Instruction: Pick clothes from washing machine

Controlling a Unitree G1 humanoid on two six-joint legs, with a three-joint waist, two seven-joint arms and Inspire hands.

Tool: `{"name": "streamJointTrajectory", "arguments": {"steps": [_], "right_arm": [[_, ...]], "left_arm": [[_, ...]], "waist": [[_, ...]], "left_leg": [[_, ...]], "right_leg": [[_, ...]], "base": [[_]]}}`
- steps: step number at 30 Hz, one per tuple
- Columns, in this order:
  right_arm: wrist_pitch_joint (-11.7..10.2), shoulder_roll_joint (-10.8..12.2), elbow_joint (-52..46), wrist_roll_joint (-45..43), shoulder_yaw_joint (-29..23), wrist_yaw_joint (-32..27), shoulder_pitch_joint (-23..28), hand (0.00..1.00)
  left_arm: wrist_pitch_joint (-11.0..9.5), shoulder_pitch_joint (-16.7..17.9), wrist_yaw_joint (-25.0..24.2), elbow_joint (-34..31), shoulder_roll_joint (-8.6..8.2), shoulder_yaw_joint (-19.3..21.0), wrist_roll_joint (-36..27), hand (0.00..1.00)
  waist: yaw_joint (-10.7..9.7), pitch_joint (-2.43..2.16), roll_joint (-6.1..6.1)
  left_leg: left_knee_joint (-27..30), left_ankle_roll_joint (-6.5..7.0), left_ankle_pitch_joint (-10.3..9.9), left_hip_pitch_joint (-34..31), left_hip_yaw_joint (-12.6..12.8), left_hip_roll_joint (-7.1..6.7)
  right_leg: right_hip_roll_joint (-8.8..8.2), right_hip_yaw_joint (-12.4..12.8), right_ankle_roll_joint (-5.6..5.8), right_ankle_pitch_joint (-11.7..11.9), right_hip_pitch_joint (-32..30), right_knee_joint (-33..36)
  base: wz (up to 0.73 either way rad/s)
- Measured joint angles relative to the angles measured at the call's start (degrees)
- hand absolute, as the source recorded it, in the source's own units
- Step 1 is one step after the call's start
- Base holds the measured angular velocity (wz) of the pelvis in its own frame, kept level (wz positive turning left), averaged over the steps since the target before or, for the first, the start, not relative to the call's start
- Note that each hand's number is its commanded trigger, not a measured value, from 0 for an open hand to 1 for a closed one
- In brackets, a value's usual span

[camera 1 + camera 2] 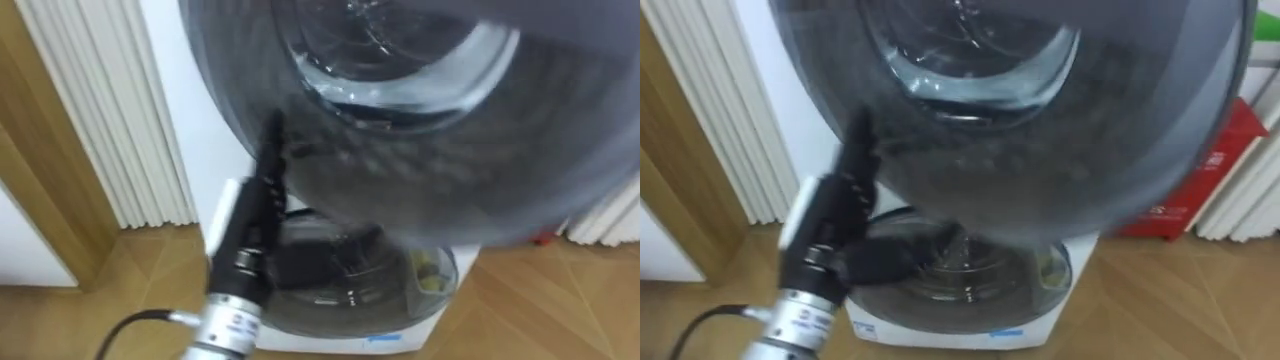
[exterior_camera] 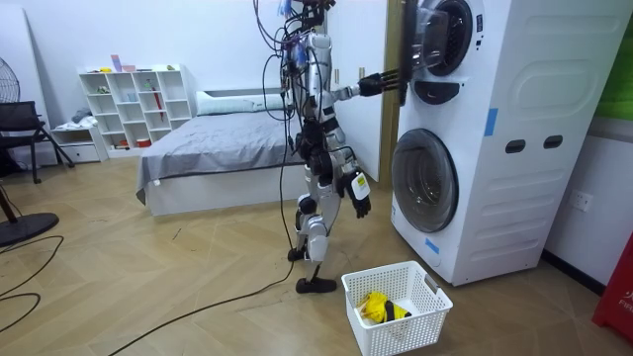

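Robot stands facing the stacked white machines [image 2: 514, 129]. Left hand [image 1: 262, 175] is raised to the left edge of the upper machine's round door [image 1: 450, 150], fingers extended against the rim, not curled. Right hand [image 2: 362, 203] hangs at the thigh; its state cannot be told. Lower door [image 1: 350, 280] is closed. Yellow clothes [image 2: 374, 305] lie in the white basket [image 2: 406, 336] on the floor near the robot's feet.

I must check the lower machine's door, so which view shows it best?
The room view: there the lower door shows whole, round and shut. The eye views look down on its lower part, with the upper door above it and the left hand across its left side.
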Motion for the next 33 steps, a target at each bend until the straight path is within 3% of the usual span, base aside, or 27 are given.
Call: {"name": "streamJointTrajectory", "arguments": {"steps": [2,6,13,19,24,27,29,33], "right_arm": [[-0.1,0.2,0.0,0.2,0.3,-0.3,-1.0,0.00],[-0.8,0.1,0.0,2.8,0.8,-0.7,-1.0,0.00],[-0.9,-0.3,-0.2,4.3,1.2,-0.4,-0.8,0.00],[-1.0,-0.5,-0.3,4.3,0.8,1.3,-0.9,0.00],[-1.2,-1.0,0.1,6.9,0.7,2.3,-0.5,0.00],[-1.3,-0.9,0.4,9.9,-1.0,2.6,0.4,0.00],[-2.3,-0.8,0.4,14.4,-2.8,3.0,1.7,0.00],[-2.3,-0.4,2.5,22.3,-6.0,3.3,3.2,0.00]], "left_arm": [[2.0,0.0,-4.0,2.2,0.00,-5.3,1.8,0.00],[3.3,-0.6,-8.9,3.3,0.03,-9.2,3.3,0.00],[3.5,-1.0,-10.9,6.2,0.22,-8.9,4.3,0.00],[3.3,-1.1,-10.8,18.0,1.01,-6.0,7.7,0.00],[2.8,-0.9,-8.3,26.4,2.12,-1.9,9.8,0.00],[-0.4,0.3,-4.7,34.6,3.04,2.7,11.3,0.00],[-1.5,2.2,-1.8,43.4,3.09,8.8,12.6,0.00],[-1.6,6.3,2.6,57.7,3.94,19.5,13.9,0.00]], "waist": [[-1.9,0.07,0.00],[-3.6,0.15,-0.14],[-3.3,0.46,-0.84],[-3.2,0.45,-0.77],[-1.5,0.47,-0.74],[0.1,0.36,-0.52],[1.6,0.32,-0.15],[3.1,-0.06,0.93]], "left_leg": [[0.0,0.00,0.0,-0.3,0.8,0.12],[-0.1,0.00,0.0,0.1,3.0,0.32],[-0.3,-0.01,0.0,0.8,4.5,0.33],[-0.3,-0.01,0.0,0.9,4.5,0.37],[-0.3,-0.01,0.0,1.4,4.5,0.37],[-0.5,-0.01,0.0,2.0,4.5,0.43],[-0.5,-0.04,0.0,2.1,4.4,0.54],[-1.5,-0.38,-0.2,3.1,4.4,0.77]], "right_leg": [[0.13,0.8,0.00,0.0,-0.7,0.1],[0.27,2.8,-0.01,0.0,-1.5,0.3],[0.33,4.5,-0.01,0.0,-2.0,0.7],[0.37,4.3,-0.01,0.0,-1.8,0.7],[0.39,4.3,-0.02,0.0,-1.6,0.7],[0.46,4.2,-0.02,0.0,-1.0,0.7],[0.55,4.2,-0.07,0.0,-0.9,0.6],[0.84,3.8,-0.09,0.1,-0.3,0.6]], "base": [[-0.18],[-0.31],[-0.14],[-0.02],[-0.02],[0.00],[0.00],[0.03]]}}
